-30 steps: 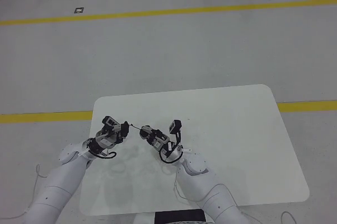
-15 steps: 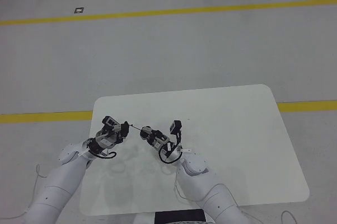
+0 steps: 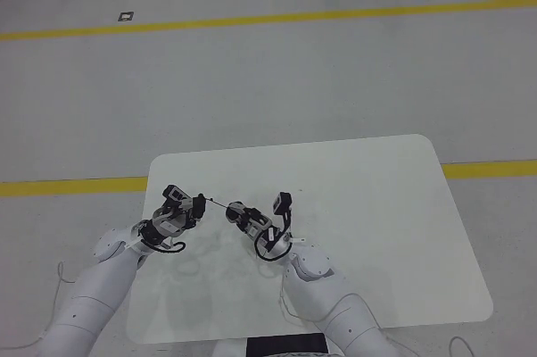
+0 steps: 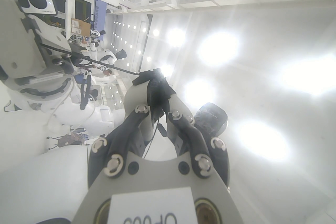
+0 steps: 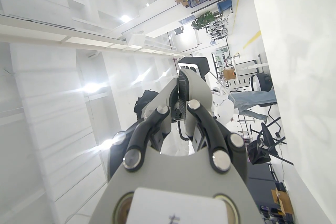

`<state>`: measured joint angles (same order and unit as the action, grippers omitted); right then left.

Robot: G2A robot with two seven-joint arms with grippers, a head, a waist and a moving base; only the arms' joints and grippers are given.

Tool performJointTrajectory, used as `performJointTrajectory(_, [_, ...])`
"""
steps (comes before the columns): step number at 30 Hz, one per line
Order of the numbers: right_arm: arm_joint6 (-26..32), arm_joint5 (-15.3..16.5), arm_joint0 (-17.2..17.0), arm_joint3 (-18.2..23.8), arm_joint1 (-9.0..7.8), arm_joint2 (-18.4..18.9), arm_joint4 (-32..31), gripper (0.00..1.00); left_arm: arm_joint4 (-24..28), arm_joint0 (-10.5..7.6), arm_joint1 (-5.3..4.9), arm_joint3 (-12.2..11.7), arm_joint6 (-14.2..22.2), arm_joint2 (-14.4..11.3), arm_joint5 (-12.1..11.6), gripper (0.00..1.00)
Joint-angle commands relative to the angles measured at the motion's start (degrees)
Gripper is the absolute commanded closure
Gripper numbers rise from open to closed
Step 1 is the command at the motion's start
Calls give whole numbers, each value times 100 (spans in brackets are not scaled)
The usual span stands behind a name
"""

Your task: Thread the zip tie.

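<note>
A thin black zip tie spans the short gap between my two grippers above the far left part of the white table. My left gripper is shut on one end of it. In the left wrist view the fingers of that gripper pinch the dark end, and the strap runs straight across to the right gripper. My right gripper is shut on the strap's other end. In the right wrist view its fingers press together, hiding the tie.
The table's right half and far side lie bare. Yellow floor lines run beyond the table's far edge and past both of its sides.
</note>
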<state>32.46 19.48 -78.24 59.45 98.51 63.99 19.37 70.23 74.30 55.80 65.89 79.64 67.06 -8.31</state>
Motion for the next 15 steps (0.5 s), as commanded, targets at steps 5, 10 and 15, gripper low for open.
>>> performJointTrajectory(5, [-31,0,4,-6,-13,-7,-3,100,0,0,0,0,0,0,0,100])
performJointTrajectory(10, [-66,0,6,-13,-27,-7,-2,93,0,0,0,0,0,0,0,100])
performJointTrajectory(15, [-90,0,-31,-8,-59,62,18,0,0,0,0,0,0,0,0,100])
